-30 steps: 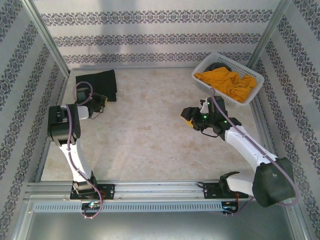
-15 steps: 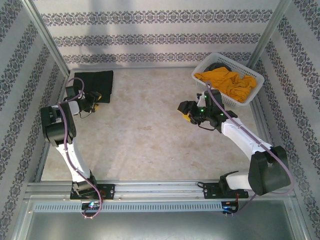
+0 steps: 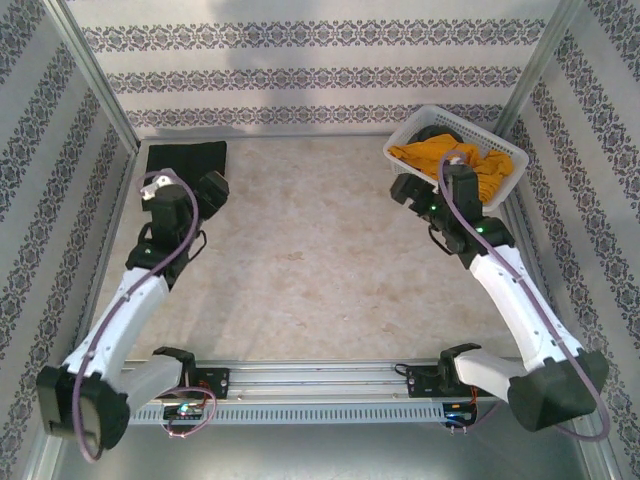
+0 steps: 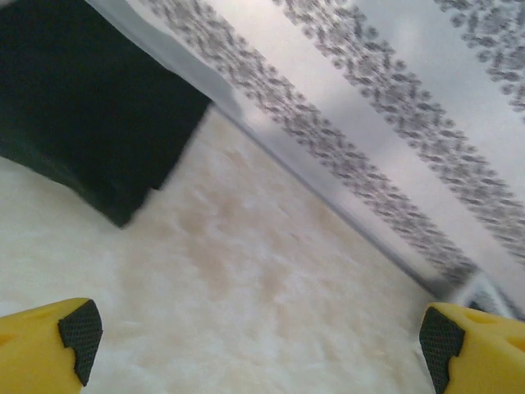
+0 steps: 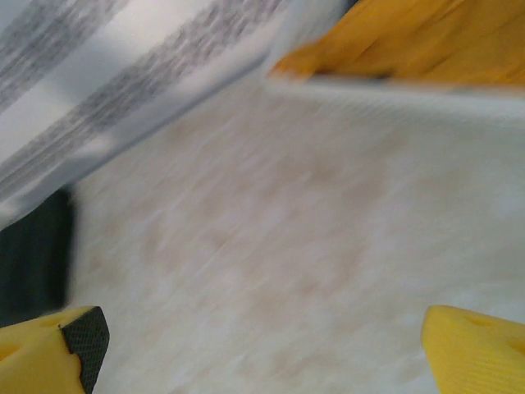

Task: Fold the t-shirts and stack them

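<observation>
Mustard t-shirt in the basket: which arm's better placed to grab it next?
Right, most likely. The right gripper, open, sits at the white basket's near corner, beside the mustard t-shirt. The left gripper, also open, is across the table by the folded black t-shirt.

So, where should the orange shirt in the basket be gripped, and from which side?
Pinch a raised fold on top of the orange shirt, coming straight down from above. It lies crumpled in a heap inside the basket, whose walls would likely block a sideways approach.
</observation>
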You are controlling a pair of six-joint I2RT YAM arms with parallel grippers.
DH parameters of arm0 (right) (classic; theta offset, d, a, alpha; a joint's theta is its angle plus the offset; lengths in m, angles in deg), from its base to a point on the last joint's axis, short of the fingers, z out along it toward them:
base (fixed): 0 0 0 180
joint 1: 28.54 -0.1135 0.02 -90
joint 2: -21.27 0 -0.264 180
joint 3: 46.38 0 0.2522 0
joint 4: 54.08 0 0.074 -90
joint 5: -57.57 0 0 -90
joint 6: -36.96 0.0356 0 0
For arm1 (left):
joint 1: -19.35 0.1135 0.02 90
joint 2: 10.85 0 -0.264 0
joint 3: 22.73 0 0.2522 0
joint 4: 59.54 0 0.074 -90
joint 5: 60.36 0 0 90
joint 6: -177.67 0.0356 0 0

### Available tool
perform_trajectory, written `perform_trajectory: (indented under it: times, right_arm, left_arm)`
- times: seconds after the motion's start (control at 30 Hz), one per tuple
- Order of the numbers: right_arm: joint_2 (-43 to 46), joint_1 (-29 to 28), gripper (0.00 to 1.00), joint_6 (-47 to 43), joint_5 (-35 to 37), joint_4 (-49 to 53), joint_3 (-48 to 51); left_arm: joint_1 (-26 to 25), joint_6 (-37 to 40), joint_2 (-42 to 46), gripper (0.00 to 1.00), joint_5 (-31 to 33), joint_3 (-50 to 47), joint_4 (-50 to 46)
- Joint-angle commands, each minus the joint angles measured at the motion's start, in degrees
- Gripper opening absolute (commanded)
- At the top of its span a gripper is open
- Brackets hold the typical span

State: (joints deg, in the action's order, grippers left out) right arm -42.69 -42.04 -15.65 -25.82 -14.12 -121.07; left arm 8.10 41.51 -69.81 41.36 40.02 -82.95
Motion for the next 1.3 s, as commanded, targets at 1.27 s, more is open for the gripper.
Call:
perform_trajectory:
  times: [1.27]
  right_arm:
    - [-22.79, 11.03, 0.98, -34.94, 2.88, -79.7, 39.83]
  left_arm:
    - [11.86, 43.47, -31.91, 1.0, -6.48, -28.42, 66.48]
